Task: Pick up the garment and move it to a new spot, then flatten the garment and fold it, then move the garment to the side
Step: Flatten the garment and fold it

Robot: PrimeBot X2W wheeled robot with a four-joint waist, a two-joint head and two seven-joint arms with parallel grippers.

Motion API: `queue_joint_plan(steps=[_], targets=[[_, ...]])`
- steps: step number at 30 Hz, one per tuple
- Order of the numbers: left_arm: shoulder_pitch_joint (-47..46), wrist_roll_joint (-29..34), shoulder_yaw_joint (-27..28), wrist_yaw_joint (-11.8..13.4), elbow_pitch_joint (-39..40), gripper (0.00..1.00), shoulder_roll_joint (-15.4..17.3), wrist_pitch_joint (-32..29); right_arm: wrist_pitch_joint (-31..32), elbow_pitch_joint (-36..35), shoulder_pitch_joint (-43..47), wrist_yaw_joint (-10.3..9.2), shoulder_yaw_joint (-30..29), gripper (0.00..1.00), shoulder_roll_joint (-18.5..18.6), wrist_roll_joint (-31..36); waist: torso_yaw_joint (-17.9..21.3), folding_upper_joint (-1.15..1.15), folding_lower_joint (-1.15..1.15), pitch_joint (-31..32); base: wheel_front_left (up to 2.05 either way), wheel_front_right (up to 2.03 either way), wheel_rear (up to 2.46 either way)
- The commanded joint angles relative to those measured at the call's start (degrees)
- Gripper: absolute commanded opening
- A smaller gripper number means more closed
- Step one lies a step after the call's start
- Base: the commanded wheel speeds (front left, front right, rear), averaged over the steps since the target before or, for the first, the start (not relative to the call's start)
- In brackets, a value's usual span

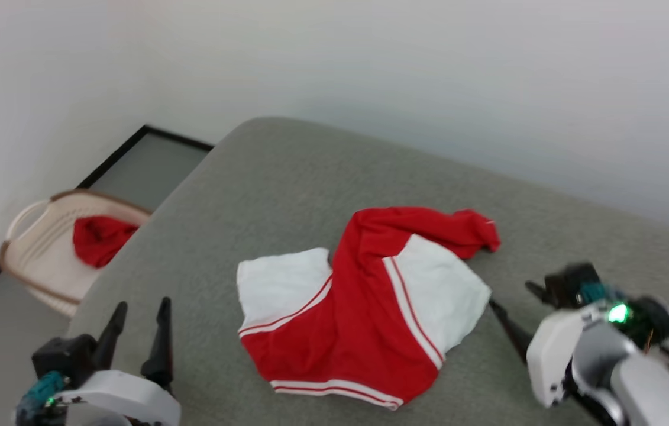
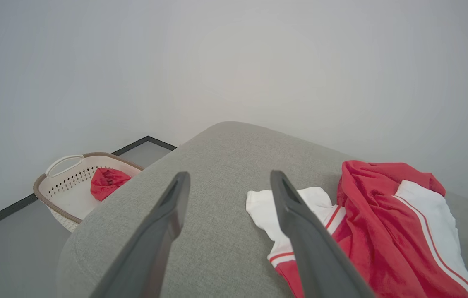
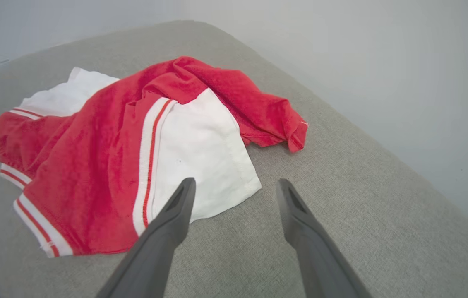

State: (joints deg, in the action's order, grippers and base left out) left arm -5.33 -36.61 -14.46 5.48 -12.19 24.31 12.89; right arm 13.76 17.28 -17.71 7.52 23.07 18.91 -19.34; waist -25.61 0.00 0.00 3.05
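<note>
The soft bright red T-shirt with white sleeves and red-and-white striped trim lies crumpled near the middle of the grey, fabric-covered padded surface, loose and held by nothing. One white sleeve is spread toward the robot's left. The other lies over the red body on the right, and a twisted red part trails toward the far right. The shirt is therefore neither flat nor folded. From that I judge the work to be at the pick-up or the flattening step, though I cannot tell which.

The left tool hangs over the near left corner of the padding with its two dark fingers spread wide, gripping nothing, short of the left white sleeve. The right tool is likewise spread wide and empty. Its fingers point at the free edge of the right white sleeve, with one tip just beside it. It is probably lined up there because a loose cloth edge is the easiest place to pinch.

Beside the padding, on the grey floor by the pale wall, a cream perforated plastic laundry basket with a brown rim holds a smaller plain red cloth lump, which is not the shirt to be folded and is best left alone
</note>
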Motion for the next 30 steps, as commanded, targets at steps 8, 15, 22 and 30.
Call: queue_joint_plan(steps=[8, 15, 22, 30], targets=[[-1.49, 0.93, 0.31, -0.3, 0.52, 1.0, -4.55, 1.97, 9.38, 6.25, -11.23, -0.06, 7.82, 1.0, 4.44, -5.46, -4.53, 0.0, 0.0, -8.08, 0.0, 0.0, 0.0], [-2.51, 2.5, 0.06, -1.74, -0.17, 1.0, -7.98, 2.25, 13.38, 10.61, -16.1, -0.06, 13.86, 1.0, 7.14, -10.55, -4.92, 0.0, 0.0, -10.18, -0.12, -0.12, -0.12], [-4.26, 4.65, 0.07, -3.55, -0.94, 1.0, -11.53, 2.21, 11.88, 14.13, -19.26, -0.06, 17.41, 1.0, 8.78, -14.03, -5.4, 0.0, 0.0, -12.49, -0.1, -0.1, -0.1], [-6.07, 6.74, 0.62, -5.76, -3.27, 1.0, -14.92, 2.21, 8.97, 18.84, -22.14, -0.06, 23.99, 1.0, 8.51, -18.1, -5.97, 0.0, 0.0, -14.03, -0.06, -0.06, -0.06]])
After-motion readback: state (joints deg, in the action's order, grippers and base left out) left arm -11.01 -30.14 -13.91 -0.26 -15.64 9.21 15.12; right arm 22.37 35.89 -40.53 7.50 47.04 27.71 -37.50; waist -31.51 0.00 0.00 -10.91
